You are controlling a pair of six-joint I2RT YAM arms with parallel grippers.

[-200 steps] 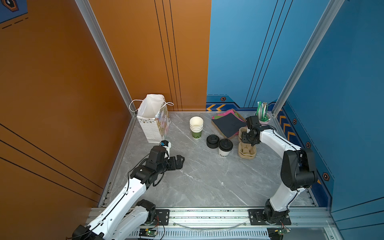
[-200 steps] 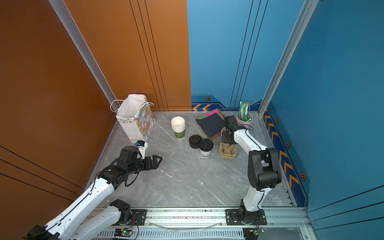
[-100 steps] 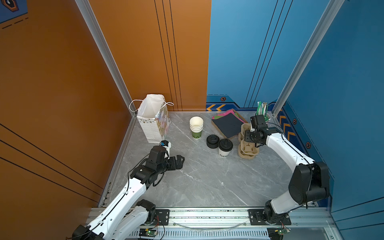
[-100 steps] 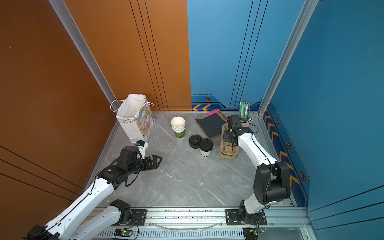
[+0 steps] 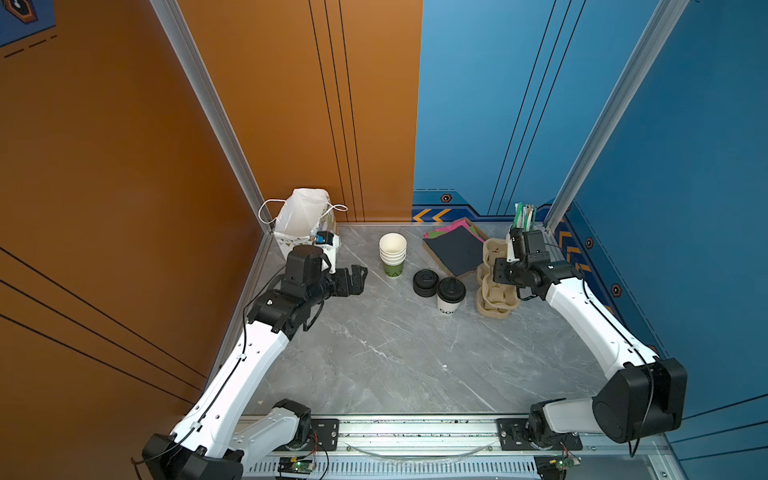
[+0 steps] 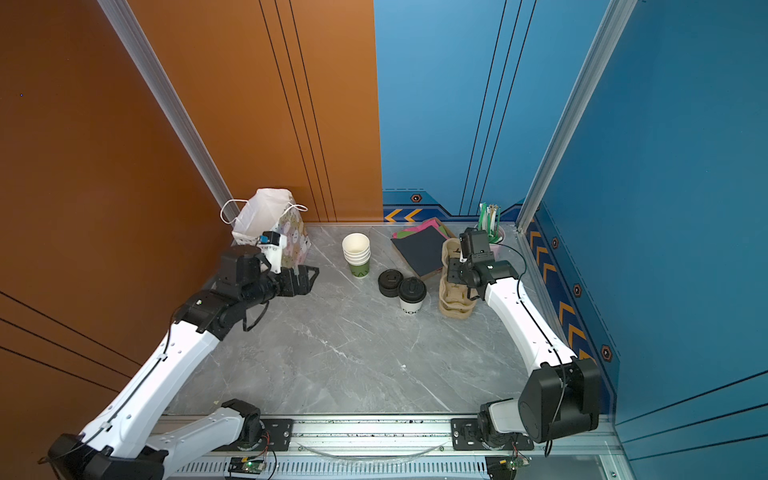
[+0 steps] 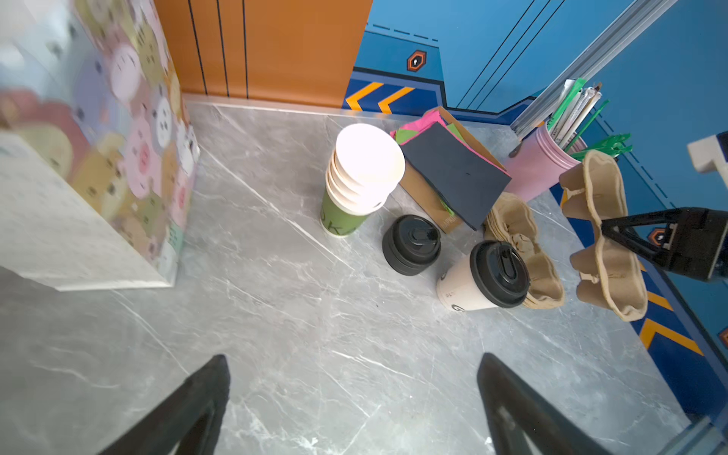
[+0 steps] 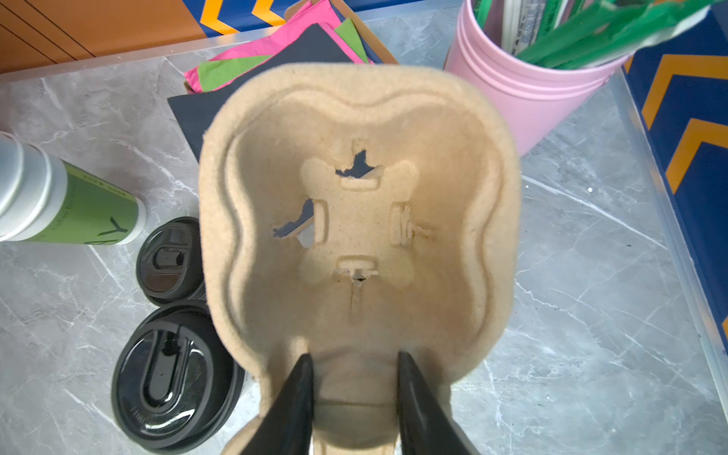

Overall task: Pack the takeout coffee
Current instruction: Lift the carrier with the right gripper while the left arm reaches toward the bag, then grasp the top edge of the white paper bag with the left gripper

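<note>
The takeout coffee (image 5: 451, 296) stands upright on the counter (image 5: 395, 361) with its black sip lid fitted, just right of the middle of the surface in both top views. It stands just beside the pile of loose lids (image 5: 425, 282) on one side and the stack of pulp cup carriers (image 5: 496, 305) on the other (whether it touches either cannot be told). Neither tool contacts it. The right tool (image 8: 353, 356) is closed to a narrow gap on a single cup carrier (image 8: 354, 220), gripping it at its middle, between two pockets. The left wrist view shows this carrier tilted steeply on edge and held clear of the counter, above the stack. The left tool (image 7: 353, 356) is spread wide and holds nothing. It hovers over bare counter near the paper bag (image 5: 305, 220), which stands open in the far left corner, well apart from the coffee. The stack of lidless cups (image 5: 392, 253), green one lowest, stands between the bag and the loose lids. Behind the lids lies a pile of napkins (image 5: 455, 249), a dark sheet uppermost with pink and green edges showing. A pink holder (image 7: 537, 169) containing wrapped straws stands in the far right corner, behind the held carrier.
</note>
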